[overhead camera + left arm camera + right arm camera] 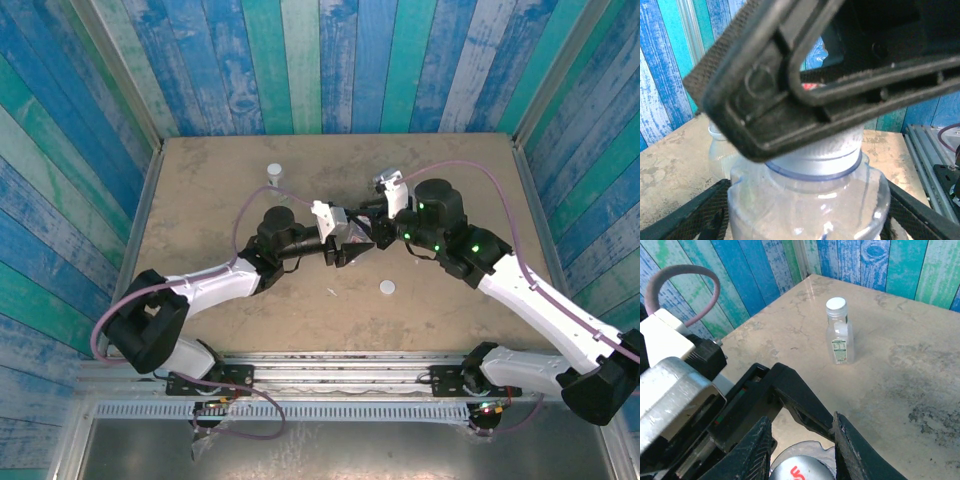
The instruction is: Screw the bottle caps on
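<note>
The sandy table (pixel 200 320) sat boxed in by blue and green planked walls, and both arms had met over its middle. The left arm (pixel 215 282) reached in from the left and the right arm (pixel 530 300) from the right, with their wrists almost nose to nose.

Between them was the clear bottle (pixel 810 205). The right gripper (pixel 801 432) was closed narrowly on its top. One black finger (pixel 790 90) lay right across the white cap (pixel 840 150), blocking the left wrist's look at the cap's crown. Whether the pads bit on the cap or the neck couldn't be told.

The left gripper (pixel 358 243) had its fingers spread wide, one on each side of the bottle's shoulders. It couldn't be told whether they pressed on the plastic or just flanked it.

A capped bottle (pixel 840 342) stood upright by itself towards the far left of the table, well apart from the action. What looked like another bottle (pixel 715 147) peeked out just behind the held one. A loose cap (pixel 388 288) lay flat on the table, near side, close below the grippers.
</note>
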